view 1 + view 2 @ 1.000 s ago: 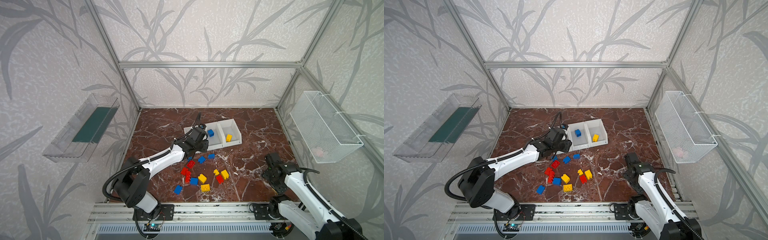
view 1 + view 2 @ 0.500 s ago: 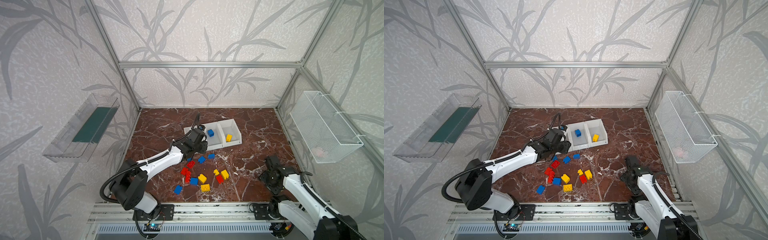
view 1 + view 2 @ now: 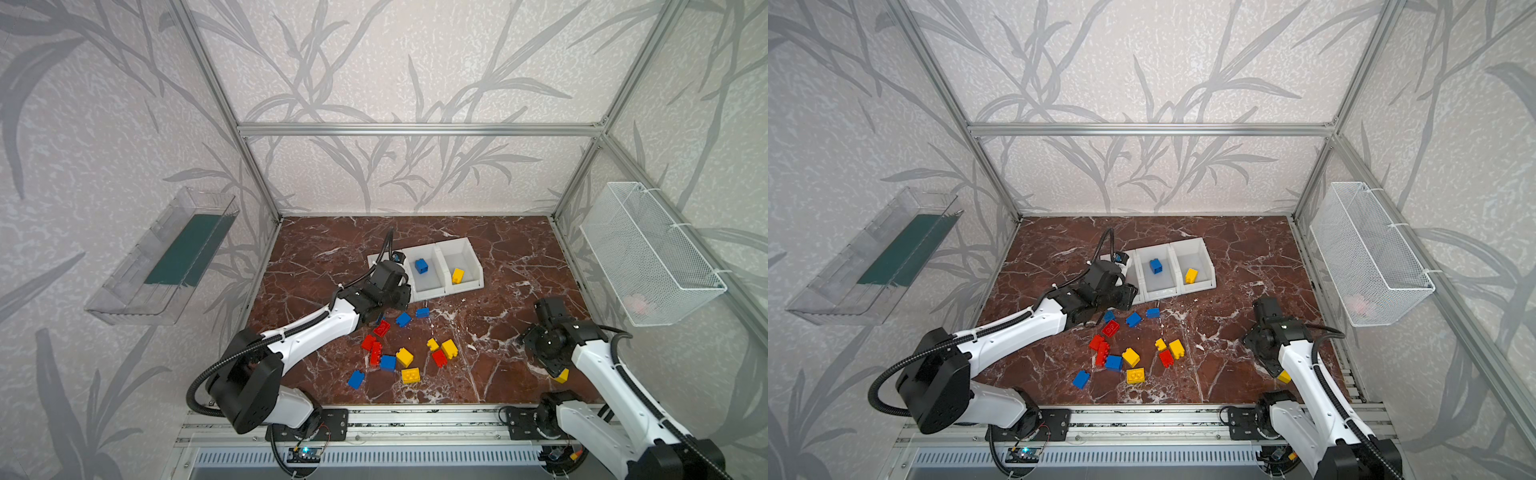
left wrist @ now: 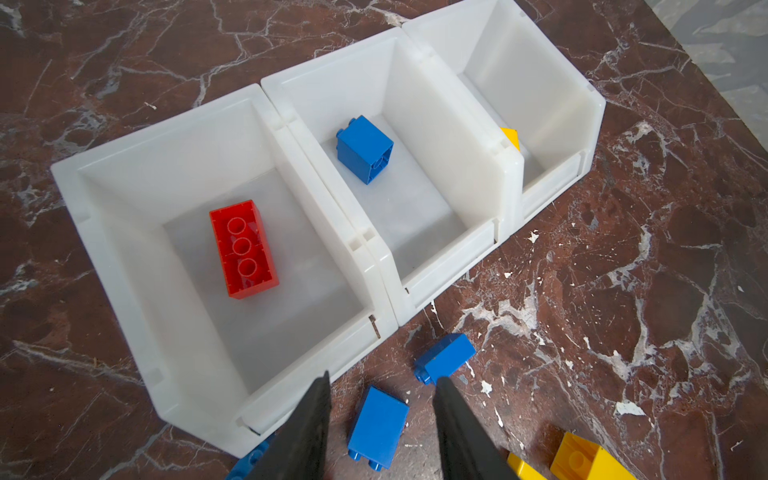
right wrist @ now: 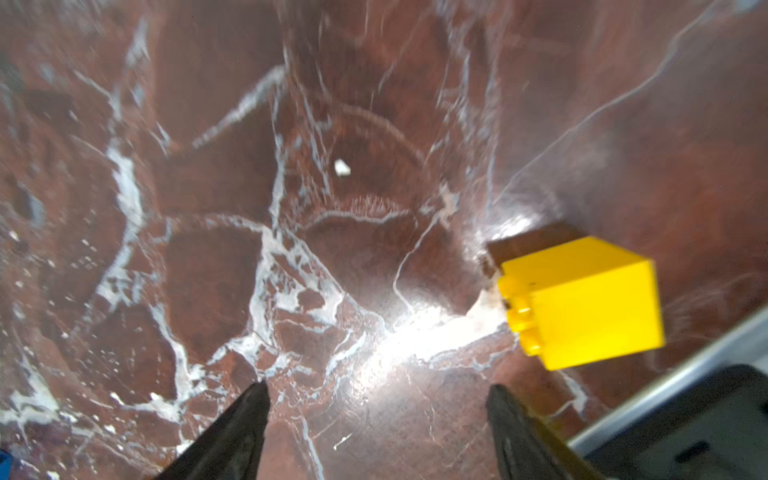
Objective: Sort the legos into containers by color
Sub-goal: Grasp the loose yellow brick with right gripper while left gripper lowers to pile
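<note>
Three white bins (image 3: 428, 291) stand in a row at mid-floor. The first holds a red brick (image 4: 243, 249), the middle one a blue brick (image 4: 365, 149), the last a yellow brick (image 4: 510, 137). My left gripper (image 4: 382, 378) hovers open just before the bins. A loose blue brick (image 4: 378, 424) lies on the floor under the gap, untouched, with another blue brick (image 4: 444, 357) just beyond. Several red, blue and yellow bricks (image 3: 404, 356) lie scattered in front. My right gripper (image 5: 377, 387) is open over bare floor, with a lone yellow brick (image 5: 582, 303) off to one side of it.
A white wire basket (image 3: 648, 253) hangs on the right wall and a clear shelf (image 3: 166, 257) on the left wall. An aluminium rail (image 3: 415, 424) runs along the front edge. In both top views the lone yellow brick (image 3: 1284, 377) lies beside the right arm, near that rail.
My left gripper has barely moved and is still just before the bins. The right wrist has shifted a little toward the back.
</note>
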Controlling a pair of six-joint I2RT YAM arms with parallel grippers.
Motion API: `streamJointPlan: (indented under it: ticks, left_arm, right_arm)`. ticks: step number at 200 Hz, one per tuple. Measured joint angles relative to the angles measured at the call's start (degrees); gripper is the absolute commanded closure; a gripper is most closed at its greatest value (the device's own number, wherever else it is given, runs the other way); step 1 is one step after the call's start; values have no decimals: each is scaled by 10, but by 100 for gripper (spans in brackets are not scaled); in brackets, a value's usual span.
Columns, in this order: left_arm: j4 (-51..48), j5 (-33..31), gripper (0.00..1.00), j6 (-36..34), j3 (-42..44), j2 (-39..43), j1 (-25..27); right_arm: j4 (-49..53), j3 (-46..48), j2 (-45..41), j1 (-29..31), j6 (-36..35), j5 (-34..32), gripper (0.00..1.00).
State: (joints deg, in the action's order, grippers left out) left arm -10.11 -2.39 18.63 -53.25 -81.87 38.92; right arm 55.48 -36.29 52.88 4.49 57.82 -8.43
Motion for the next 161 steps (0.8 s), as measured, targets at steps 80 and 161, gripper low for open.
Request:
streamJointPlan:
  ticks: [80, 161]
  left_arm:
    - [-23, 16, 56, 0, -1, -1, -1]
    - [-32, 53, 56, 4, -30, -21, -1]
  right_arm:
    - [28, 26, 11, -160, -33, -33, 13]
    - [-50, 79, 49, -223, -78, 17, 25]
